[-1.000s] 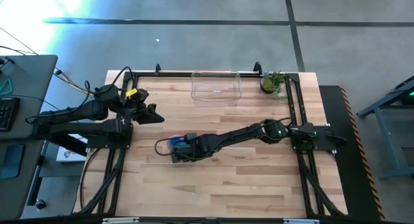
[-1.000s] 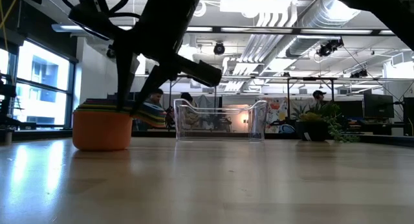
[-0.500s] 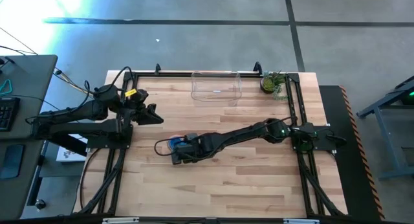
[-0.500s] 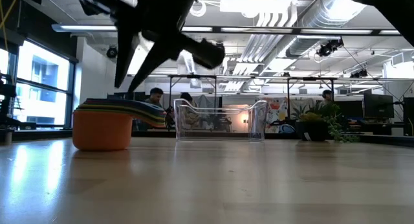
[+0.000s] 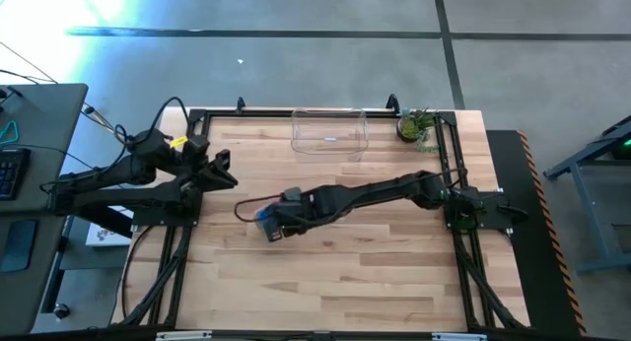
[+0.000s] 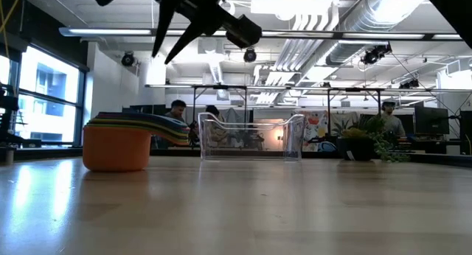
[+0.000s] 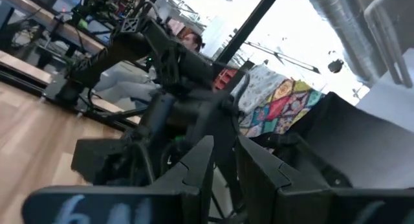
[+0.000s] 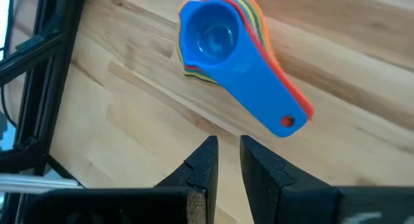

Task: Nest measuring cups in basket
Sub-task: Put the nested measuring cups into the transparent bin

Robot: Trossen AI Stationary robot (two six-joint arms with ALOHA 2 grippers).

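Nested measuring cups (image 8: pixel 223 52), blue on top, on the bench (image 5: pixel 375 272) left of centre, under the right claw (image 8: pixel 225 160), nearly shut and empty; clear basket (image 5: pixel 329 132) at the far edge; left claw (image 7: pixel 223 169) nearly shut; no legible writing.

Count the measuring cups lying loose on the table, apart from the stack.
0. Every measuring cup in view sits in one nested stack on the wood, blue one on top, outside the basket. The right gripper hovers above it, empty. Layer colours overlap, so the stack's total is unclear.
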